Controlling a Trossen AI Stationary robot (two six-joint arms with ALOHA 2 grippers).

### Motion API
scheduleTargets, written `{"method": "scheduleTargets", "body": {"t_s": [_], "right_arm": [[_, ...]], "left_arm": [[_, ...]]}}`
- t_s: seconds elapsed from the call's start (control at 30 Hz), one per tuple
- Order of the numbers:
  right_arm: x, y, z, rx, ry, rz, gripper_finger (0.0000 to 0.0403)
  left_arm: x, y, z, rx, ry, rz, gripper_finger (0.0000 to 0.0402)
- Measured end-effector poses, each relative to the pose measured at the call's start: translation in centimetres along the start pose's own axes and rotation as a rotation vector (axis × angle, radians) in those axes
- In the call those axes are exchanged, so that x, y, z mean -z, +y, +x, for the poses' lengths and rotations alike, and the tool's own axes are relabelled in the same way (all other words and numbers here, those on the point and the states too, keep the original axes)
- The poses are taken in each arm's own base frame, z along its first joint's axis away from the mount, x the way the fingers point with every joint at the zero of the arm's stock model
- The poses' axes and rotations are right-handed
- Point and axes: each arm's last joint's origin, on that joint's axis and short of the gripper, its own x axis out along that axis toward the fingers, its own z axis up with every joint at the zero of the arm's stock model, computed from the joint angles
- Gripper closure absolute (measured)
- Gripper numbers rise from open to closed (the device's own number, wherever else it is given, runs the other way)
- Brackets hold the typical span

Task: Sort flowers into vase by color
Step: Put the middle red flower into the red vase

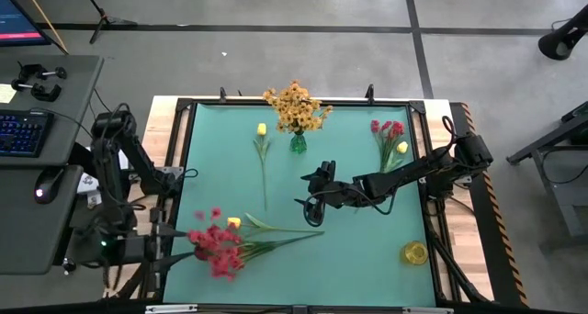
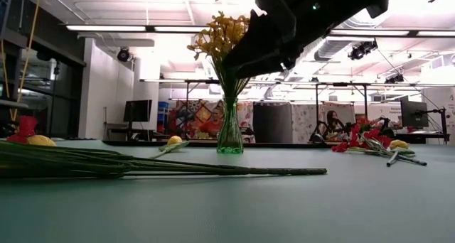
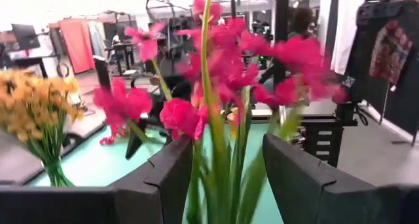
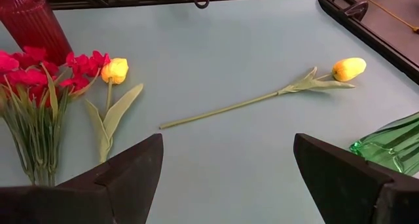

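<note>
Red-pink flowers (image 3: 216, 60) stand upright, their green stems (image 3: 219, 178) passing down through the gap of my open left gripper (image 3: 226, 152) at the table's near left (image 1: 176, 241). I see no finger touching them. What the stems stand in is hidden. More red-pink flowers (image 4: 33, 73) and a yellow tulip (image 4: 115, 69) lie flat beside a red vase (image 4: 26, 18). Another yellow tulip (image 4: 348, 68) lies alone farther back. Orange-yellow flowers (image 1: 296, 105) stand in a green vase (image 1: 298, 143). My right gripper (image 1: 309, 195) hovers open over the table's middle.
A further bunch of red flowers with a yellow tulip (image 1: 390, 136) lies at the far right. A yellow vase (image 1: 413, 252) sits at the near right. Long stems (image 2: 156, 166) stretch across the near half of the green mat (image 1: 367, 259).
</note>
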Motion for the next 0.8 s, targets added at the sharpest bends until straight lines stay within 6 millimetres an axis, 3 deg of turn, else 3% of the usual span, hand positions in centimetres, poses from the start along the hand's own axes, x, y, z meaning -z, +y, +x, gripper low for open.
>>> {"method": "scheduleTargets", "body": {"t_s": [0.27,0.53,0.8], "right_arm": [[0.0,0.0,0.0,-0.001,-0.004,0.002,0.0073],[0.0,0.0,0.0,-0.001,-0.002,-0.006,0.0073],[0.0,0.0,0.0,-0.001,-0.002,-0.007,0.0073]], "left_arm": [[-3.6,0.0,-0.1,0.004,0.000,0.104,0.0227],[-2.1,-0.2,-0.1,0.006,-0.001,0.100,0.0227],[-1.0,-0.4,-1.3,0.055,-0.002,-0.013,0.0227]]}}
